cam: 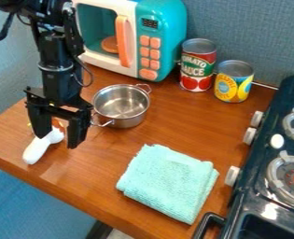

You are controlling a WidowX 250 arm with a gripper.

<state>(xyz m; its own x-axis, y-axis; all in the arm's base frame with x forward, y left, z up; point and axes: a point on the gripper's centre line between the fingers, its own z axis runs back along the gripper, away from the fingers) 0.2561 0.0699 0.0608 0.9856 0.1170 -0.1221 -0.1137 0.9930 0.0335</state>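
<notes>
- The black arm (52, 51) comes in at the upper left, and its gripper (58, 141) hangs low over the left part of the counter (93, 163).
- The gripper's two fingers point down and stand well apart, spread wide.
- A white-handled thing (37, 151) lies slanted by the gripper, its rounded white end toward the counter's front edge and its orange-brown end partly hidden behind the fingers. I cannot tell whether either finger touches it.
- Just beside the gripper, toward the middle of the counter, stands a shiny metal pot (121, 105), upright and without a lid, with two thin loop handles.
- Behind the pot is a teal and white toy microwave (168, 28) with an orange door handle, orange buttons and an orange round piece inside.
- To the right of the microwave stand two upright cans near each other: a taller red and green can (197, 70) and a shorter yellow and blue can (234, 84).
- A folded light teal cloth (168, 182) lies flat near the counter's front, well apart from the gripper.
- At the right is a dark stove (255, 198) with white knobs and round burners, one with a red centre.
</notes>
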